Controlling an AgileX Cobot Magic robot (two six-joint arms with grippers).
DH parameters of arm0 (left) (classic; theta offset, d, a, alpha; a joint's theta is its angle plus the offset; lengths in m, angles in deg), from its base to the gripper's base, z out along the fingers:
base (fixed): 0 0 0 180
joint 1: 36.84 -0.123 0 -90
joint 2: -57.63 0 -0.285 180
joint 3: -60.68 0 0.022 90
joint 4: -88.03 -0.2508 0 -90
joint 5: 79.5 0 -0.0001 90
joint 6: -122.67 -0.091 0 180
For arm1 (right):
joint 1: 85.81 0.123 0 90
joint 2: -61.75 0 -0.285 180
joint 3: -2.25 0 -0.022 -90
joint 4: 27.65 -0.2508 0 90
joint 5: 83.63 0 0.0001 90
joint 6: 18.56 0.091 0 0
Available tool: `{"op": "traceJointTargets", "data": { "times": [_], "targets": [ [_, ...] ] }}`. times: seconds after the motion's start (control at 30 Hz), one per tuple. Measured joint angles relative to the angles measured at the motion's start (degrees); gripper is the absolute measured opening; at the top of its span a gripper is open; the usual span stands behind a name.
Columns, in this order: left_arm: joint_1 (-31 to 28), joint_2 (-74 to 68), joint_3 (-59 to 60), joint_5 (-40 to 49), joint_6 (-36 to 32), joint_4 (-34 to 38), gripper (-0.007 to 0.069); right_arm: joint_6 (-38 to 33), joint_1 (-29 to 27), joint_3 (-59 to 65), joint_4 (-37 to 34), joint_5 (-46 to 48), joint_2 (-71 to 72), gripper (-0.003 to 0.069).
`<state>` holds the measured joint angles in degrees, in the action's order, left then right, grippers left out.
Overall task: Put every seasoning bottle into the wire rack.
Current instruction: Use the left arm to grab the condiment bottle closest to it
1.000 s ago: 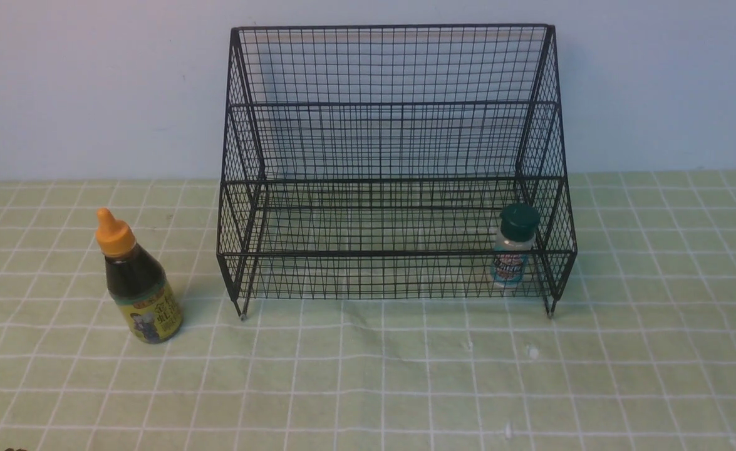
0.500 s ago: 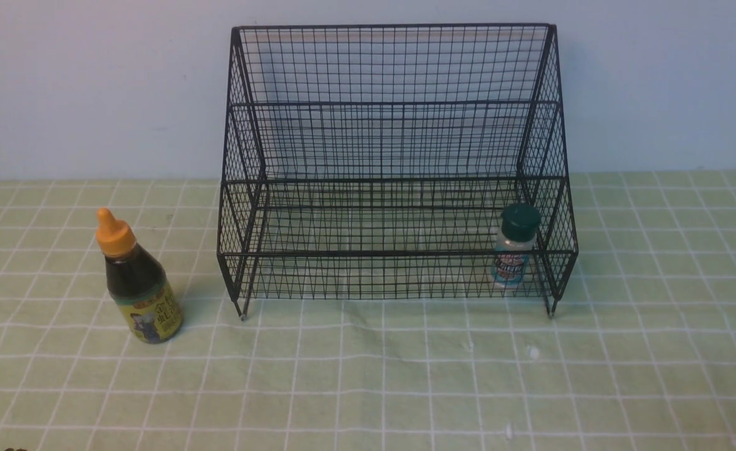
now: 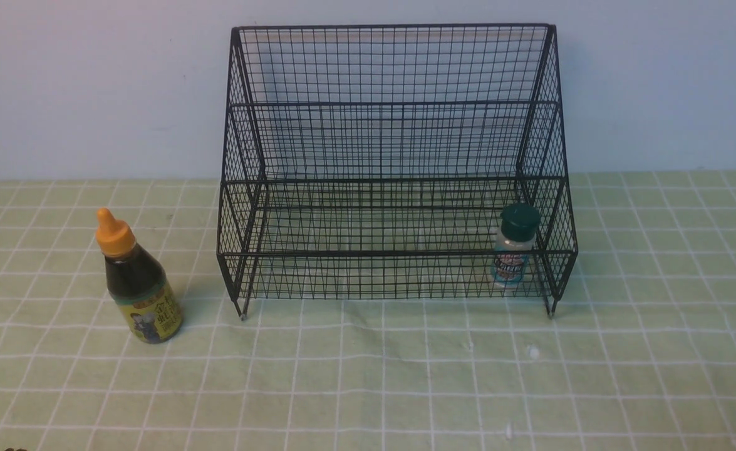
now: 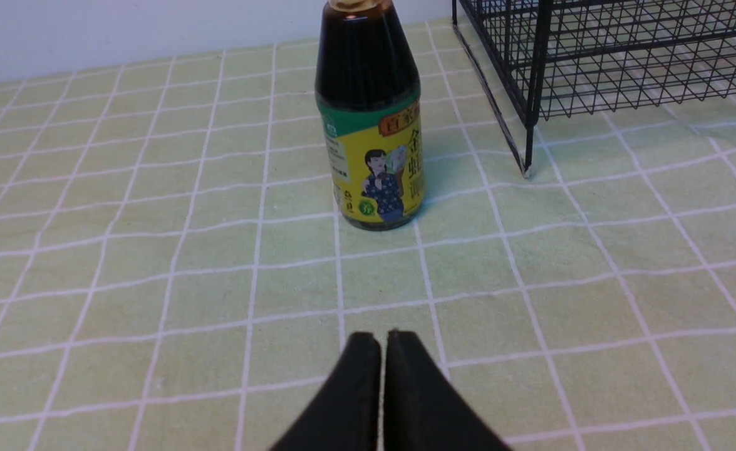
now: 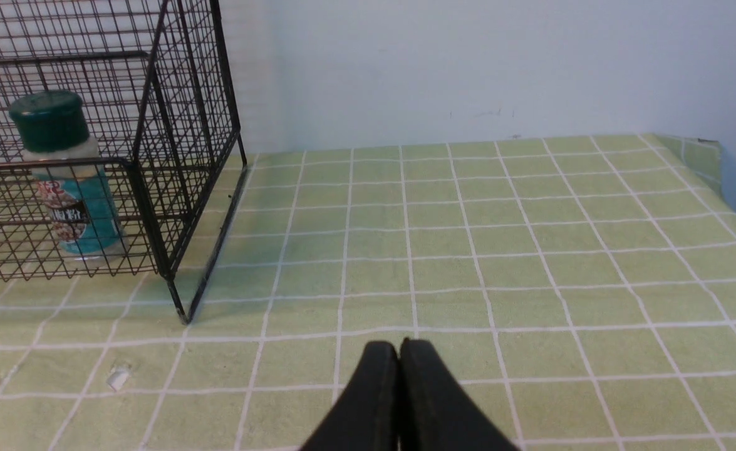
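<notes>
The black wire rack [image 3: 393, 163] stands at the back middle of the table. A small clear shaker [image 3: 513, 245] with a dark green lid stands upright in the right end of its lower tier, also seen as the shaker [image 5: 64, 175] in the right wrist view. The dark-sauce bottle [image 3: 136, 279] with an orange cap and yellow label stands upright on the cloth left of the rack. My left gripper [image 4: 381, 338] is shut and empty, some way short of the sauce bottle [image 4: 371, 119]. Well clear of the rack's corner [image 5: 176, 188], my right gripper [image 5: 399, 347] is shut and empty.
A green checked cloth [image 3: 368, 376] covers the table, and a pale wall [image 3: 92, 88] rises behind it. The cloth's right edge [image 5: 706, 156] shows in the right wrist view. Small white specks [image 3: 532, 352] lie on the cloth in front of the rack.
</notes>
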<state>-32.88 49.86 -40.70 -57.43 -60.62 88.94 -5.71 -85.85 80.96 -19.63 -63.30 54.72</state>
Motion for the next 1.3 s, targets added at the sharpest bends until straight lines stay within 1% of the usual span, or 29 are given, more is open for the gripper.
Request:
{"op": "traceJointTargets", "data": {
  "times": [0.87,1.0,1.03,1.13,1.2,1.23,1.27,1.3],
  "targets": [
    [0.0,0.0,0.0,-0.1,0.0,-0.3,-0.0006,0.0,0.0,0.0,0.1,0.0,0.0,-0.0014],
    [0.0,0.0,0.3,-2.6,0.6,-0.2,-0.0006,0.0,0.0,0.0,0.1,0.0,0.0,-0.0014],
    [0.0,0.0,0.3,-6.5,2.7,2.0,-0.0006,0.0,0.0,0.0,0.1,0.0,0.0,-0.0014],
    [0.0,0.0,0.3,-13.5,7.7,8.4,-0.0006,0.0,0.0,0.0,0.1,0.0,0.0,-0.0014],
    [0.0,0.0,0.3,-18.1,10.8,14.0,-0.0006,0.0,0.0,0.0,0.1,0.0,0.0,-0.0014],
    [0.0,0.0,0.3,-18.1,11.0,14.4,-0.0006,0.0,0.0,0.0,0.1,0.0,0.0,-0.0014],
    [0.0,0.0,0.3,-20.7,12.0,16.9,-0.0006,0.0,0.0,0.0,0.1,0.0,0.0,-0.0014],
    [0.0,0.0,0.3,-22.1,12.2,18.0,-0.0006,0.0,0.0,0.0,0.1,0.0,0.0,-0.0014]
  ]
}}
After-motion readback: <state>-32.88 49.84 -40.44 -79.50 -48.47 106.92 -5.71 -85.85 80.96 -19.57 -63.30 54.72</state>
